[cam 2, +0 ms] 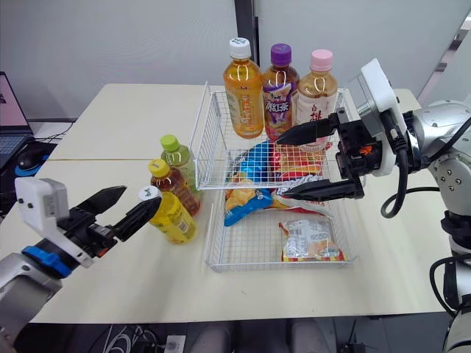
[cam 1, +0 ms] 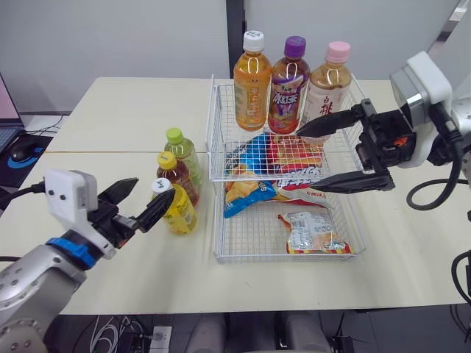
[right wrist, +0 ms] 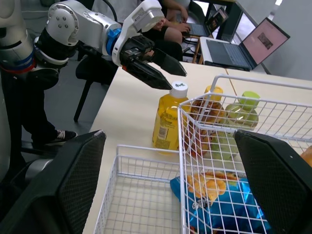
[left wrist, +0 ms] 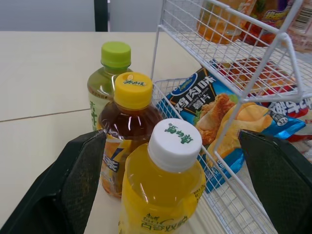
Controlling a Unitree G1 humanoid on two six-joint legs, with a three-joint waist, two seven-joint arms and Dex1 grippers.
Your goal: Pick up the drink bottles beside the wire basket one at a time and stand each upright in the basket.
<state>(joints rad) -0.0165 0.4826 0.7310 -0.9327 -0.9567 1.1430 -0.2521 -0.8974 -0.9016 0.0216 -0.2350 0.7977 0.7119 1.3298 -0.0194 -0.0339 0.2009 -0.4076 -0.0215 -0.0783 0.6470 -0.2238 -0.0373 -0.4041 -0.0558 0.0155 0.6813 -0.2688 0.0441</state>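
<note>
**A:** Which step is in hand?

**B:** The reach for the next bottle, I'd judge. The left tool point(cam 1: 153, 188) is spread wide and holds nothing. Its fingers are still short of the yellow bottle point(cam 1: 179, 212), up near the white cap. That bottle is the nearest of three standing on the surface point(cam 1: 110, 118) just beside the wire basket point(cam 1: 218, 235).

**A:** And the next move?

**B:** Probably drop lower so the pads meet the body rather than the cap, then close. The brown bottle point(cam 1: 176, 176) stands tight behind it and the green bottle point(cam 1: 182, 151) beyond that, so there's little room.

**A:** How are the arms posed?

**B:** The left forearm is low, coming in from the near corner. The right tool point(cam 1: 300, 162) hangs wide and empty over the basket. It sits by the upper tier, where three bottles point(cam 1: 288, 84) stand upright.
</note>
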